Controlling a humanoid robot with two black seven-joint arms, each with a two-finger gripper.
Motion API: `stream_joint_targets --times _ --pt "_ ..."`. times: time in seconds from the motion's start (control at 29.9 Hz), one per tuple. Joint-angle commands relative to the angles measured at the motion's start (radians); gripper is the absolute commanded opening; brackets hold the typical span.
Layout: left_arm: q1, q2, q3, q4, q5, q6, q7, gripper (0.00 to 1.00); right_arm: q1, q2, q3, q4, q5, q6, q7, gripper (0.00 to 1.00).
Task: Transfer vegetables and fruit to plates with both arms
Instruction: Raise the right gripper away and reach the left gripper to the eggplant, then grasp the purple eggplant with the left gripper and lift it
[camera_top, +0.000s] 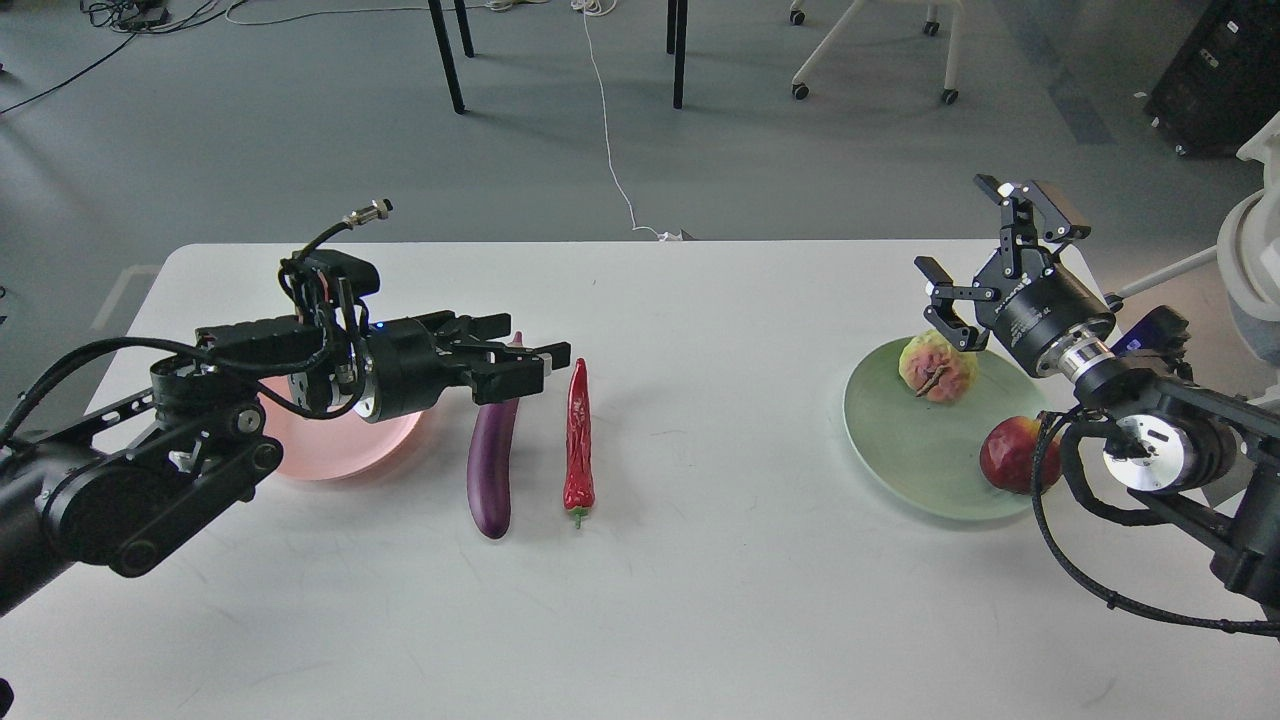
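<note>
bright even overhead light, soft shadows, sharp focus, slight edge distortion.

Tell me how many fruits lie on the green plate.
2: the lumpy yellow-green fruit at the green plate rear; the pomegranate at its right edge, partly behind the right arm.

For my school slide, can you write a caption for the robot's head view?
Both fruits sit on the green plate; eggplant and chili wait on the table beside the pink plate.
</note>
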Motion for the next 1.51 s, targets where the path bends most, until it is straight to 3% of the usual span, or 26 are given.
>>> stream_joint_targets --times 0.0,0.1,0.17,0.67,1.07,1.21,1.47 --pt "-0.081 -0.004 0.127 0.014 -0.021 -0.035 0.118 0.99 0.002 0.0 0.0 0.001 0.0 0.002 0.0 0.97" --pt "-0.088 -0.01 0.144 0.062 -0.059 -0.089 0.19 0.99 -0.001 0.0 0.0 0.002 -0.001 0.002 0.0 0.97" --pt "-0.091 -0.013 0.143 0.109 -0.065 -0.098 0.212 0.99 -0.003 0.0 -0.002 0.004 -0.001 0.004 0.0 0.98" --pt "-0.097 -0.119 0.152 0.194 -0.068 -0.11 0.227 0.98 -0.003 -0.006 -0.009 -0.002 -0.001 0.004 0.0 0.98" --pt "-0.089 -0.131 0.155 0.221 -0.058 -0.109 0.232 0.95 -0.012 -0.011 -0.008 -0.002 -0.001 0.004 0.0 0.98" --pt "-0.089 -0.136 0.182 0.221 -0.059 -0.114 0.236 0.88 -0.014 -0.011 -0.008 -0.002 -0.001 0.004 0.0 0.98" --pt "-0.091 -0.134 0.207 0.223 -0.064 -0.115 0.243 0.51 -0.017 -0.011 -0.005 -0.001 -0.001 0.004 0.0 0.98"
